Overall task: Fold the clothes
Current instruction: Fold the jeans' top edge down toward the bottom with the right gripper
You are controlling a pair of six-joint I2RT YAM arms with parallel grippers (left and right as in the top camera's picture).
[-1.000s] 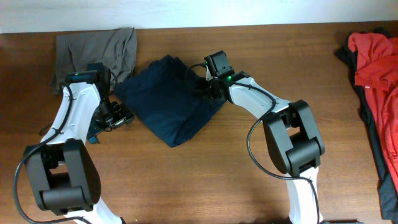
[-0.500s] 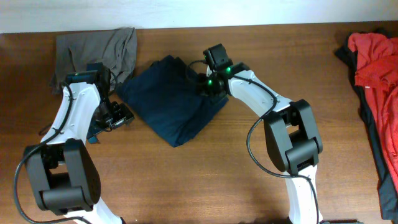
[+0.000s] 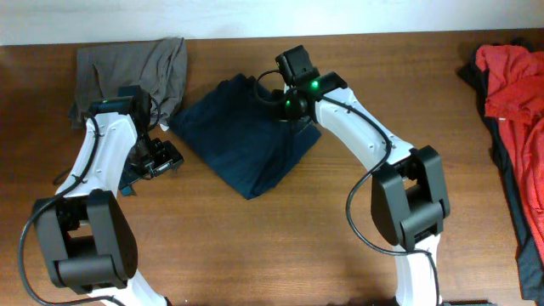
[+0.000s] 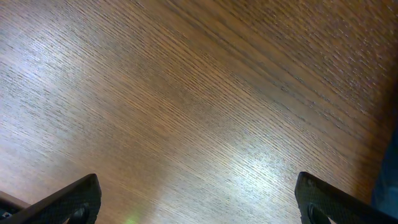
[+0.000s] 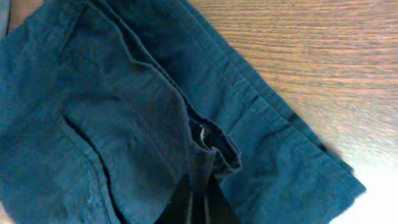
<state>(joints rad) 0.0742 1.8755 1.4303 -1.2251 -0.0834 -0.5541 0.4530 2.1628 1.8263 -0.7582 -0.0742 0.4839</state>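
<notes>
A dark navy garment [image 3: 242, 140] lies folded in the table's middle and fills the right wrist view [image 5: 124, 106]. My right gripper [image 3: 285, 106] sits on its upper right edge, shut on a pinched fold of the navy fabric [image 5: 200, 186]. My left gripper [image 3: 157, 159] is open and empty just left of the navy garment, over bare wood [image 4: 199, 205]. An olive-grey garment [image 3: 132, 64] lies at the back left. A bright red garment [image 3: 514, 81] lies at the right edge.
A dark garment [image 3: 527, 204] lies under and below the red one along the right edge. The wooden table [image 3: 280, 246] runs to a pale wall at the back.
My right gripper has moved slightly right and toward the back, lifting the navy garment's upper right side, so it has narrowed and its left edge has shifted right. The left arm has not moved.
</notes>
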